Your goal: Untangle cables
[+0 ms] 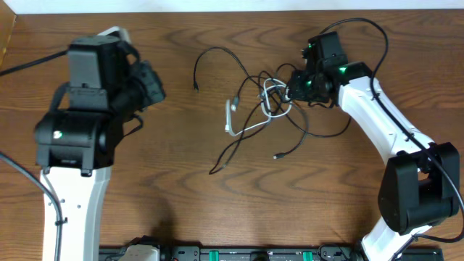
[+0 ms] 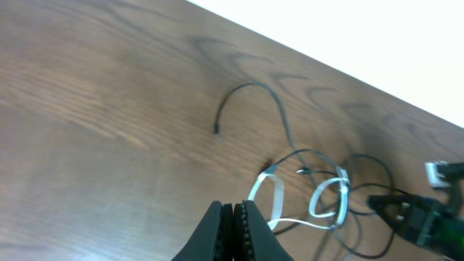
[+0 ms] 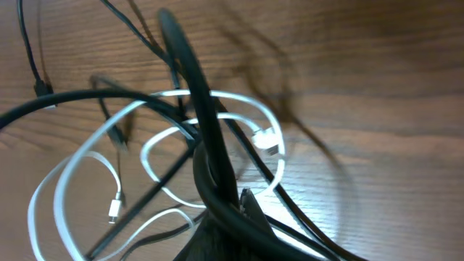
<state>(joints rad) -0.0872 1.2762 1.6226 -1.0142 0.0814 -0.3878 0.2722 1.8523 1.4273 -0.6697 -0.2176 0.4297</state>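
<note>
A tangle of thin cables lies mid-table: a white cable (image 1: 250, 127) looped among black cables (image 1: 212, 51). My right gripper (image 1: 293, 88) is at the right side of the tangle. In the right wrist view it (image 3: 238, 199) is shut on a black cable (image 3: 183, 54), which rises from the jaws over the white loops (image 3: 65, 170). My left gripper (image 1: 150, 83) is shut and empty, well left of the tangle. In the left wrist view its tips (image 2: 233, 209) hover in front of the white cable (image 2: 279, 199) and a black cable end (image 2: 259, 88).
Loose black plug ends lie at the upper left (image 1: 196, 88) and lower side (image 1: 277, 156) of the tangle, with a bend of black cable further down left (image 1: 212, 172). The wooden table (image 1: 145, 196) stretches around. The right arm's own thicker wire arcs behind it (image 1: 373, 32).
</note>
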